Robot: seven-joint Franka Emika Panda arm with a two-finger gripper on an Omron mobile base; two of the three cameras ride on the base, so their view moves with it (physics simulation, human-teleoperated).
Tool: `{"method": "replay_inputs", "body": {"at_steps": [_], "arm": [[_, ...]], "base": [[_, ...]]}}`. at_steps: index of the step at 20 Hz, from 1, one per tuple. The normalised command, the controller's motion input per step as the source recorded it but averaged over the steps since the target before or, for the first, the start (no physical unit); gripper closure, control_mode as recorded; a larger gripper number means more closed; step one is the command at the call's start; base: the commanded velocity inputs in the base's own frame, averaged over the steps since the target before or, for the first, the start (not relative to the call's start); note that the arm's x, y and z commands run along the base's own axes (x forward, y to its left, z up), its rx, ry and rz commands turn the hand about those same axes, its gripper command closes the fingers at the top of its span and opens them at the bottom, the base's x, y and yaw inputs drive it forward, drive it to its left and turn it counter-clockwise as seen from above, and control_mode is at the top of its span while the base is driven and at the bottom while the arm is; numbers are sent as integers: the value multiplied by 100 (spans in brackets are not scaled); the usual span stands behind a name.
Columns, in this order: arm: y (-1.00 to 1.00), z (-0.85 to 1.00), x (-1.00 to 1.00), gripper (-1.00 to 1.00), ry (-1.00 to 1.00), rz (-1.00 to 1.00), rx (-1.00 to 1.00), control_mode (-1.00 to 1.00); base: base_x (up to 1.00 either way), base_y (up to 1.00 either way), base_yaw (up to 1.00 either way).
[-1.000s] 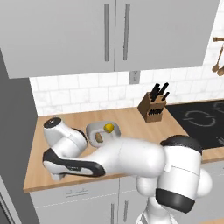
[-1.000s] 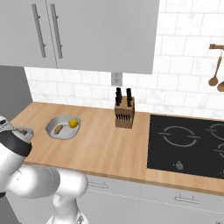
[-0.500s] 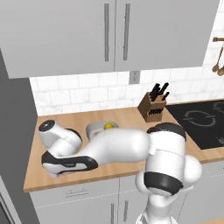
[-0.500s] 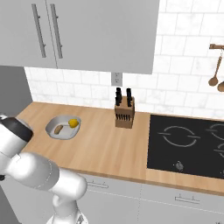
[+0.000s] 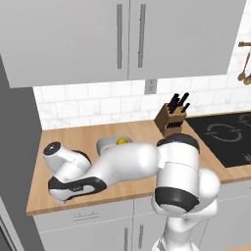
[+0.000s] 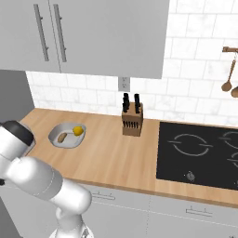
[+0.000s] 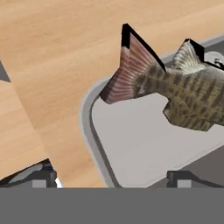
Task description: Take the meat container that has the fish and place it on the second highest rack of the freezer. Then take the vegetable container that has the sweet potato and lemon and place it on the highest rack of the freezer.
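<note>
Still early: jaws (image 7: 111, 177) set wide apart, straddling the rim of the fish (image 7: 175, 89) container (image 7: 131, 144) on the wooden surface (image 7: 57, 57), nothing lifted. Vegetable container (image 6: 66, 135) untouched, farther right.

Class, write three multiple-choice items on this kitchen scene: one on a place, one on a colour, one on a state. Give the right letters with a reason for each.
1. Where does the grey container with the lemon and sweet potato sit?
A. on the wooden counter, left of the knife block
B. on the hob
C. inside a cupboard

2. What colour is the hob?
A. white
B. black
C. orange

3. How does the fish lie?
A. on bare wood
B. hanging from a hook
C. in a grey tray

Answers: 1 A, the right base view shows it on the counter left of the block. 2 B, its surface is black. 3 C, the hand view shows the tray's rim around it.
</note>
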Motion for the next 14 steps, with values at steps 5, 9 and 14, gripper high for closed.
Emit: {"method": "replay_inputs", "body": {"at_steps": [5, 9, 14], "arm": [[0, -30, 20, -100, 0, 0, 0, -100], [0, -21, 13, -100, 0, 0, 0, -100], [0, -23, 2, -100, 0, 0, 0, -100]], "base": [[0, 0, 0], [0, 0, 0], [0, 0, 0]]}}
